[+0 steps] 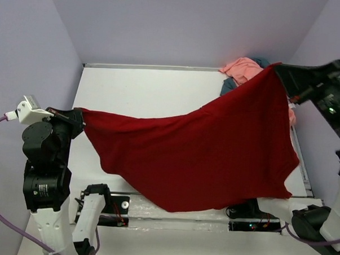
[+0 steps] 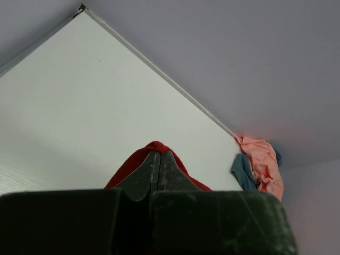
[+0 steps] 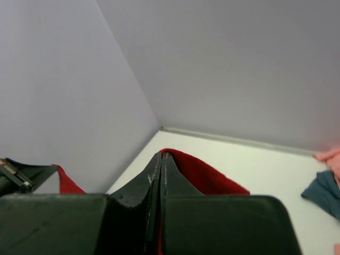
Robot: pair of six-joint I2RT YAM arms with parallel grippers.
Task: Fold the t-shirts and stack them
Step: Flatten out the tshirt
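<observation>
A dark red t-shirt hangs spread in the air above the white bench, stretched between two arms. The left end effector is clamped tight on its edge at the left. The right end effector grips another edge, higher, at the far right. The cloth sags between them, so it looks light and limp, best pinched at edges or corners. A salmon pink t-shirt and a slate blue-grey t-shirt lie crumpled in the far right corner.
</observation>
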